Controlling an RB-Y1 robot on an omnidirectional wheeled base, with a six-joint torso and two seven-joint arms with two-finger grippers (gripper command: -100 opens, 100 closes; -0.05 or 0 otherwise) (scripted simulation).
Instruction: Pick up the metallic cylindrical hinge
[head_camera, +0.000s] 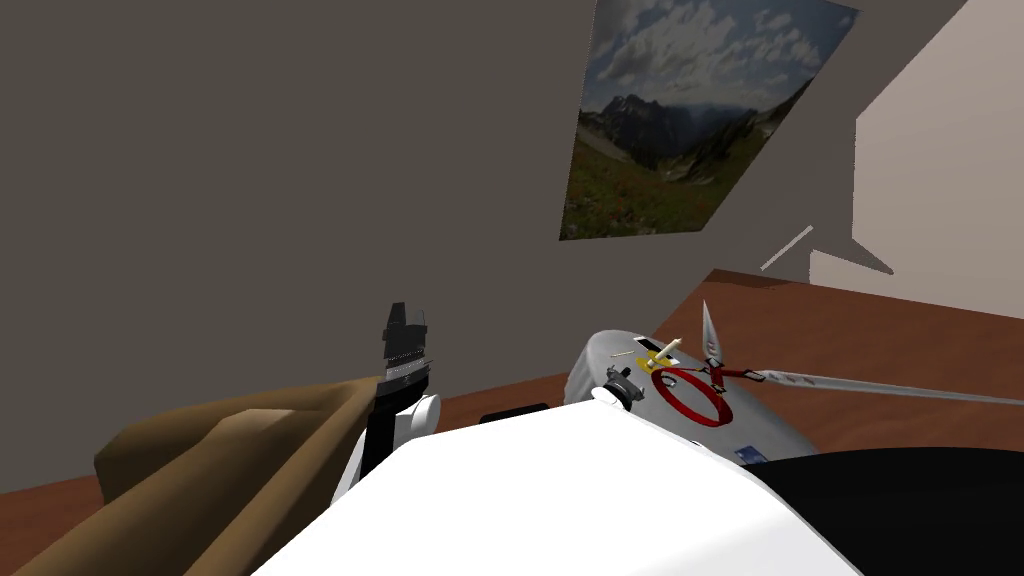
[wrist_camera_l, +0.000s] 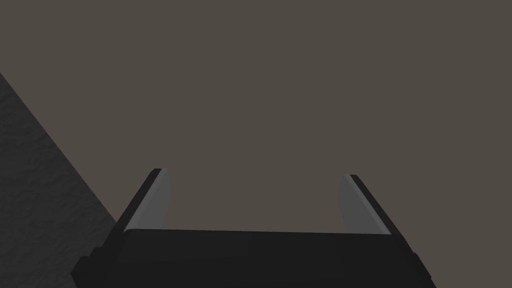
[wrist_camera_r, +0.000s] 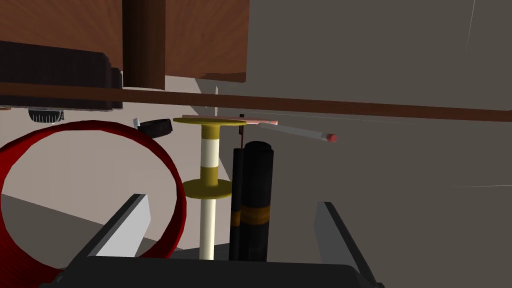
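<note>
Hinge (wrist_camera_r: 252, 200) standing upright between the spread fingers of the right gripper (wrist_camera_r: 233, 201), not gripped.

The hinge reads as a dark twin-barrelled cylinder with a brass-coloured band, set on a grey rounded surface (head_camera: 595, 360); its foot is hidden behind the gripper's dark body. Just beside it stands a cream-and-yellow spindle (wrist_camera_r: 208, 165), and it cannot be told whether the two are one piece. The gripper's blades stand clear of the cylinder, one on each side. A red loop (wrist_camera_r: 85, 126), the handle of long shears (head_camera: 716, 372), is cut off at the frame edge, and one shear blade runs out of the head view. Beyond the hinge lies a pencil (wrist_camera_r: 300, 132). The left gripper (wrist_camera_l: 255, 175) is raised at the robot's left, fingers apart, holding nothing.
</note>
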